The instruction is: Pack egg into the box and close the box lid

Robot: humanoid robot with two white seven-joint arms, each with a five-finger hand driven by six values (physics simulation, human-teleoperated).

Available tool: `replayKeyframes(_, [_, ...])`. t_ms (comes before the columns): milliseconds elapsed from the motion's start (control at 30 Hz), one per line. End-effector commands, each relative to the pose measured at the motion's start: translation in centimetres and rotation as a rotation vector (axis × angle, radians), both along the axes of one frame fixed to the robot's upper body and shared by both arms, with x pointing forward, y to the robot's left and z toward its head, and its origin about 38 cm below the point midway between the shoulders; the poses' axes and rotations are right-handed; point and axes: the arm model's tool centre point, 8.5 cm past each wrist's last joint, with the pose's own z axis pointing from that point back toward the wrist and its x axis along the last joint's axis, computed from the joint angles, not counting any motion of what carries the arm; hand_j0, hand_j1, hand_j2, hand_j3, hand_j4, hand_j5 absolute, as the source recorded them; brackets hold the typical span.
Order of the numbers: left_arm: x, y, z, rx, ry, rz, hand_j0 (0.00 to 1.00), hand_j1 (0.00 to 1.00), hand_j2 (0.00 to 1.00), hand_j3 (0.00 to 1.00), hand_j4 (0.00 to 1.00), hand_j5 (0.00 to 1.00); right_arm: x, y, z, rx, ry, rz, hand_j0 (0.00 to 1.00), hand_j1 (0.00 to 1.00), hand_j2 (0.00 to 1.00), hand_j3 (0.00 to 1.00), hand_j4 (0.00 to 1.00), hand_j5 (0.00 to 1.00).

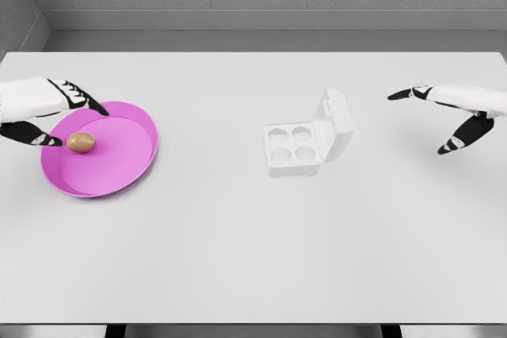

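A small tan-brown egg lies on its side in the left part of a shallow magenta dish, its long axis running left to right. The left hand hangs over it, thumb and fingers spread either side and grasping nothing. Well to the right of the dish, mid-worktop, sits the white box, four round cups bare, its lid raised on the right side. Broad bare surface lies between dish and box. Farther right, the right hand hovers, fingers apart, released, near the worktop's right edge.
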Motion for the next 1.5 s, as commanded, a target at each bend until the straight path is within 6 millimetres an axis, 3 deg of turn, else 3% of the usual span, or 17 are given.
replayKeyframes(0, [0.3,-0.4,-0.8,-0.016,0.011,0.002,0.74,0.74,0.74,0.74,0.74,0.74,0.1,0.0,-0.2,0.003,0.013,-0.016,1.00,1.00,1.00,1.00,1.00,1.00])
replayKeyframes(200, [-0.1,0.5,-0.7,0.002,0.020,0.018,0.75,0.75,0.75,0.75,0.75,0.75,0.1,-0.6,-0.5,-0.003,0.019,-0.031,1.00,1.00,1.00,1.00,1.00,1.00])
replayKeyframes(300, [0.2,1.7,-0.8,-0.004,0.027,0.055,0.83,0.83,0.83,0.83,0.83,0.83,0.0,-0.6,-0.4,-0.005,0.012,-0.015,1.00,1.00,1.00,1.00,1.00,1.00])
replayKeyframes(567, [0.1,1.2,-1.8,-0.008,0.044,0.046,0.86,0.86,0.86,0.86,0.86,0.86,0.0,-1.5,0.2,0.001,-0.023,0.013,1.00,1.00,1.00,1.00,1.00,1.00])
replayKeyframes(633, [-0.1,1.1,-2.5,-0.020,0.063,0.047,0.89,0.89,0.89,0.89,0.89,0.89,-0.2,-1.2,-1.1,-0.007,0.010,0.024,1.00,1.00,1.00,1.00,1.00,1.00])
replayKeyframes(800, [-0.5,1.1,-3.1,-0.086,0.095,0.052,0.89,0.89,0.89,0.89,0.89,0.89,-0.3,-0.8,-1.3,0.000,0.012,0.032,1.00,1.00,1.00,1.00,1.00,1.00])
replayKeyframes(900, [0.0,2.7,-4.7,-0.100,0.127,0.119,0.89,0.89,0.89,0.89,0.89,0.89,-0.3,-0.9,-1.3,0.001,0.012,0.029,1.00,1.00,1.00,1.00,1.00,1.00])
replayKeyframes(1033, [0.5,1.1,-5.8,-0.127,0.130,0.097,0.89,0.89,0.89,0.89,0.89,0.89,-0.1,-0.9,-1.1,0.003,0.006,0.027,1.00,1.00,1.00,1.00,1.00,1.00])
replayKeyframes(1467, [1.9,2.3,-7.5,-0.179,0.158,0.178,0.89,0.89,0.89,0.89,0.89,0.89,0.0,-1.8,-1.4,-0.004,0.018,-0.002,1.00,1.00,1.00,1.00,1.00,1.00])
